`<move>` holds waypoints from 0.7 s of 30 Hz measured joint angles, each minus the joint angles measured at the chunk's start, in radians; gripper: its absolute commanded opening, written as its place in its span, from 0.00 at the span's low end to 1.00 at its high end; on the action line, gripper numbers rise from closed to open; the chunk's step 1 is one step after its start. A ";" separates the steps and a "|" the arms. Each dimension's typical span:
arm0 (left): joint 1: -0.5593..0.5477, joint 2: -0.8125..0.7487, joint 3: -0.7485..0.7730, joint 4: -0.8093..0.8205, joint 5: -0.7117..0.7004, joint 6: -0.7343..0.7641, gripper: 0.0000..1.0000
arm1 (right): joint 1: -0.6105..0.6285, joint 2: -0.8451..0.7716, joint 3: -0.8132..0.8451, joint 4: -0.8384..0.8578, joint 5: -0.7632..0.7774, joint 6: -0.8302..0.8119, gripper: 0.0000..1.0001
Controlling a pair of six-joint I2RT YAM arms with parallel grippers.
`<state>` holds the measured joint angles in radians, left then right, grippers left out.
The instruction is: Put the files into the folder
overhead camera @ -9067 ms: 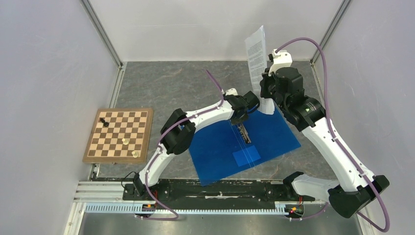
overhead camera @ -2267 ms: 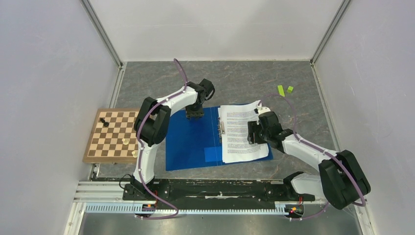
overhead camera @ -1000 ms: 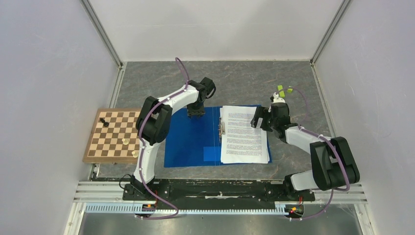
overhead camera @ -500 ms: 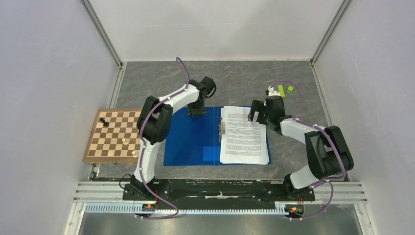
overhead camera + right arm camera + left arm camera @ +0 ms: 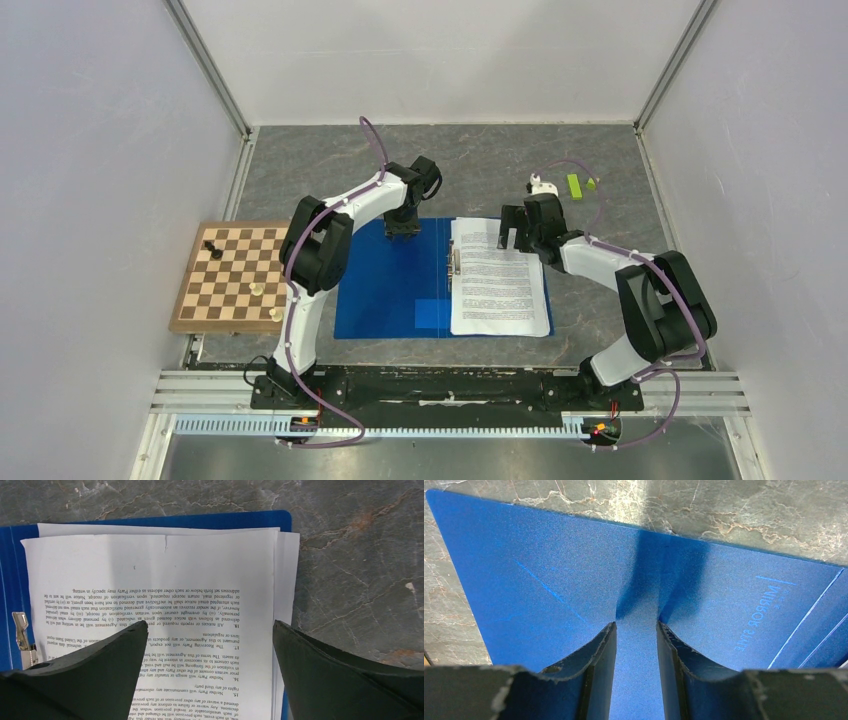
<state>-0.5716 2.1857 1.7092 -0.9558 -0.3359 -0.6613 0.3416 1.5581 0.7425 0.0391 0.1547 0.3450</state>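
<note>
The blue folder (image 5: 390, 285) lies open and flat on the table, its metal clip (image 5: 455, 262) along the spine. The files (image 5: 498, 285), white printed sheets, rest on its right half, slightly fanned at the far end. My left gripper (image 5: 402, 231) stands on the far edge of the left cover, jaws partly apart with only blue cover (image 5: 534, 580) showing between them (image 5: 636, 624). My right gripper (image 5: 513, 228) hovers wide open over the far end of the files (image 5: 150, 570), holding nothing (image 5: 210, 625). The clip (image 5: 22, 630) shows at the left of the right wrist view.
A wooden chessboard (image 5: 243, 276) with a few pieces lies at the left wall. Two small green blocks (image 5: 575, 184) sit on the table beyond the right gripper. White walls close in the left, right and back sides.
The right gripper has lowered the files onto the folder and let them go, and is now open above their far end. The files, folder and left arm have moved too.
</note>
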 measured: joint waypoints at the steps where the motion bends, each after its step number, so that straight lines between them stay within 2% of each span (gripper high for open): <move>1: 0.000 0.000 0.000 0.000 0.000 0.000 0.43 | 0.000 0.000 0.003 -0.006 0.008 -0.001 0.98; 9: 0.001 0.000 0.001 -0.002 0.001 0.000 0.43 | -0.008 -0.001 0.009 -0.035 0.037 -0.004 0.98; 21: 0.003 0.000 0.001 -0.002 0.006 0.000 0.43 | -0.118 0.019 -0.002 0.040 -0.090 0.003 0.98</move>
<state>-0.5682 2.1857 1.7103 -0.9577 -0.3302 -0.6617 0.2237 1.5768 0.7410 0.0788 0.0650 0.3481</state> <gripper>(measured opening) 0.425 0.979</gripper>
